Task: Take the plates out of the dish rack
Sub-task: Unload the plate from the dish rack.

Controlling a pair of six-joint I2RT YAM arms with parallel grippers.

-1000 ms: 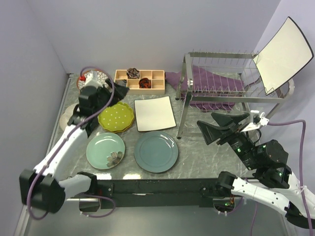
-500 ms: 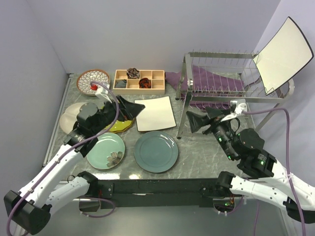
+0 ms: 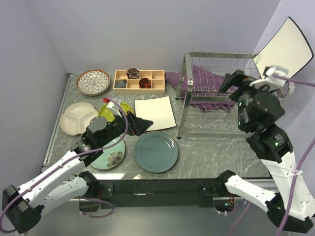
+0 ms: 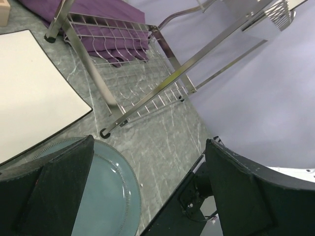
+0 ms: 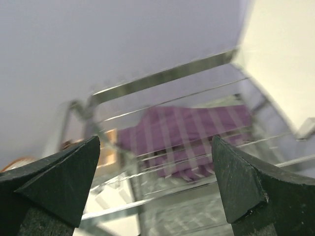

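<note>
Step in hand: fetch white square plate (image 3: 285,54), only one seen in rack (image 3: 219,99), leaning at right end, top edge well above rail
Right claw (image 3: 230,82) spread, empty, at rack top, left of plate
Advise: swing right, pinch free rim, lift clear of tines before tilting
Left claw (image 3: 140,126) spread, idle over teal plate (image 3: 156,151) on tabletop (image 3: 211,147)

No readable text, label, brand or number shows anywhere.
</note>
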